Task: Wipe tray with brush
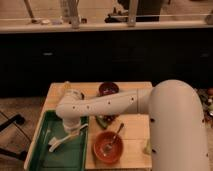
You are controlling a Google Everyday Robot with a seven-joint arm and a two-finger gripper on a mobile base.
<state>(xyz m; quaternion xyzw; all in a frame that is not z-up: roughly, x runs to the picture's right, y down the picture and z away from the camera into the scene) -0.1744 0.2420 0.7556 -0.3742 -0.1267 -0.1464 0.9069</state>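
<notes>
The dark-green tray [45,127] lies at the table's front left. The brush [59,143] lies slanted inside it, its greyish head low and to the left, its white handle running up right to my gripper. My gripper [75,131] hangs from the white arm [110,104] over the middle of the tray, right at the brush's handle end. The wrist hides where the handle and gripper meet.
An orange bowl [107,146] with a metal utensil [115,134] stands just right of the tray. A dark red bowl [108,89] and a pale cup [75,94] stand at the back of the wooden table [135,150]. A small green item [102,120] lies under the arm.
</notes>
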